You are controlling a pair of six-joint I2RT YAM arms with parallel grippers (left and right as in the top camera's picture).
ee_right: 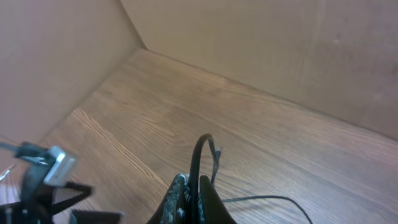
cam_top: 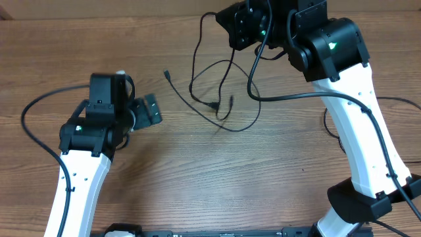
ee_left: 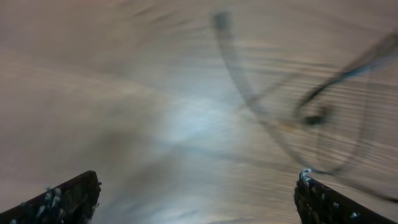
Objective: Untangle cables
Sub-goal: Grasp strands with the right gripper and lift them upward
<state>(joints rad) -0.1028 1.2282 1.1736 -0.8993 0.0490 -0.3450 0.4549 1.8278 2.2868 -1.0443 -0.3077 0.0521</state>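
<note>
On bench (cam_top: pixel 197 174), toward far middle, we see cables (cam_top: pixel 214 105) in loose overlapping loops, one strand running up to right jaws. Right jaws closed, gripping that strand (ee_right: pixel 198 155) above bench, short loop poking past tips. Left jaws wide open, empty, well above bench, just left of cables. We find left wrist view blurred.
</note>
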